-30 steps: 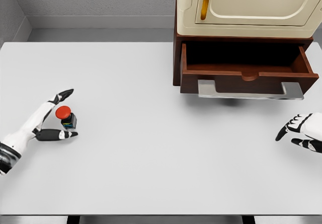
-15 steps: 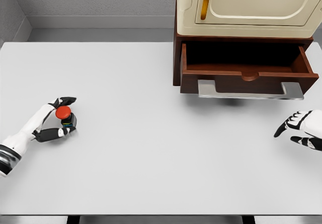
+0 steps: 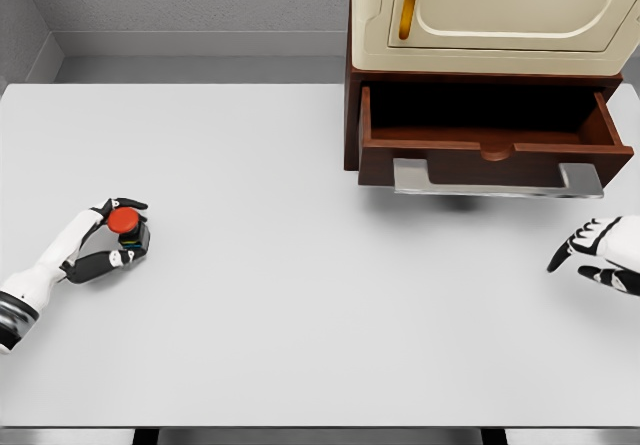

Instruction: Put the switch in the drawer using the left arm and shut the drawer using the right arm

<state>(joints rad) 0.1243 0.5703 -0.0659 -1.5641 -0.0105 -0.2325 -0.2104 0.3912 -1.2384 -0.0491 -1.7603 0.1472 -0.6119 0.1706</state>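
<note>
The switch (image 3: 127, 226), a small dark box with a round red button on top, sits at the table's left side. My left hand (image 3: 118, 235) is curled around it, fingers over the far side and thumb on the near side. The brown drawer (image 3: 490, 135) stands pulled open under a cream cabinet (image 3: 490, 15) at the back right, with a silver handle (image 3: 497, 179) on its front and a dark interior. My right hand (image 3: 592, 255) hovers at the right edge, below the drawer's right end, fingers relaxed and holding nothing.
The white table (image 3: 320, 295) spreads wide between the switch and the drawer. A grey wall runs along the back. The drawer front overhangs the tabletop and casts a shadow below the handle.
My left hand's fingers have closed in from spread to wrapped around the switch, which shifted slightly left. The right hand moved only a little.
</note>
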